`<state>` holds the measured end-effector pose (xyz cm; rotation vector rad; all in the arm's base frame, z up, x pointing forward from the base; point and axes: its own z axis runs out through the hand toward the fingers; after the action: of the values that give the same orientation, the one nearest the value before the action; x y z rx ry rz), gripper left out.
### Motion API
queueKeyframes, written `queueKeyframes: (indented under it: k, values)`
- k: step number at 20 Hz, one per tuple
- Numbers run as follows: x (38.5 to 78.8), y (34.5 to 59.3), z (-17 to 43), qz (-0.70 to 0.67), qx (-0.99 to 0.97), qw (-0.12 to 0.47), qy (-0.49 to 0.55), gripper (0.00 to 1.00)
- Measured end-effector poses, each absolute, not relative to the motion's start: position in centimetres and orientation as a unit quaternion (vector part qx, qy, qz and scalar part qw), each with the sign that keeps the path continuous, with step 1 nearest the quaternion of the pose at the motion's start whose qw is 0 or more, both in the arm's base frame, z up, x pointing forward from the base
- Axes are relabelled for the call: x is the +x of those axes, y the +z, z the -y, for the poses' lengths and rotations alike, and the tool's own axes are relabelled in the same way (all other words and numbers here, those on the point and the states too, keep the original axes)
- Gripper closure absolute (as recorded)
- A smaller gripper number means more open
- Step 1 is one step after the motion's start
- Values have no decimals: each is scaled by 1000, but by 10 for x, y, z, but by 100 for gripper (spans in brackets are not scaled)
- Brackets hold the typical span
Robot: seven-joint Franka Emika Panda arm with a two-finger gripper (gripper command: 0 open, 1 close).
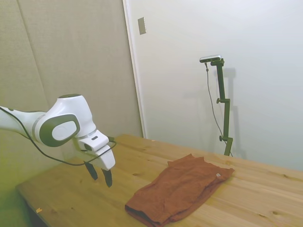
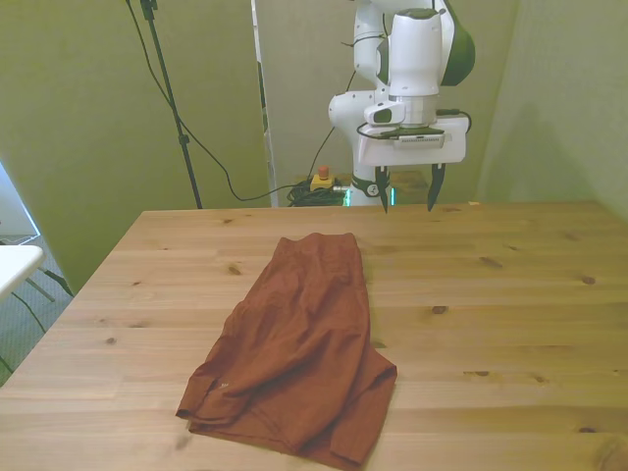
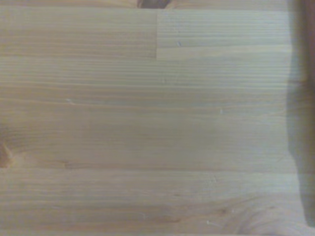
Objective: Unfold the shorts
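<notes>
The rust-red shorts (image 1: 182, 189) (image 2: 299, 343) lie folded on the wooden table (image 2: 491, 314), a long bundle running from the table's middle toward its near edge in the front view. My gripper (image 2: 407, 202) (image 1: 100, 175) hangs open above the table's far edge, a little to the front view's right of the shorts' far end, and holds nothing. The wrist view is mostly filled with bare wood planks (image 3: 147, 123), and the shorts' edge shows at its right edge.
A dark stand and black cables (image 2: 186, 137) rise behind the table at the front view's left. A yellow and red device (image 2: 320, 180) sits on the floor by the robot's base. Bare wood lies on both sides of the shorts.
</notes>
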<state>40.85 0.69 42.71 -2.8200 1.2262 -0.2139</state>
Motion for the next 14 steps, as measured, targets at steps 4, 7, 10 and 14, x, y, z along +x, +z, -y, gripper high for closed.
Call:
queueKeyframes:
  k: [4, 7, 10, 14]
  values:
    - [404, 425, 0, -401, -913, 30, -68, 0]
    - [387, 429, 40, -415, -907, 42, -60, 0]
    - [365, 437, 88, -433, -897, 58, -61, 0]
    - [345, 436, 144, -461, -882, 74, -62, 0]
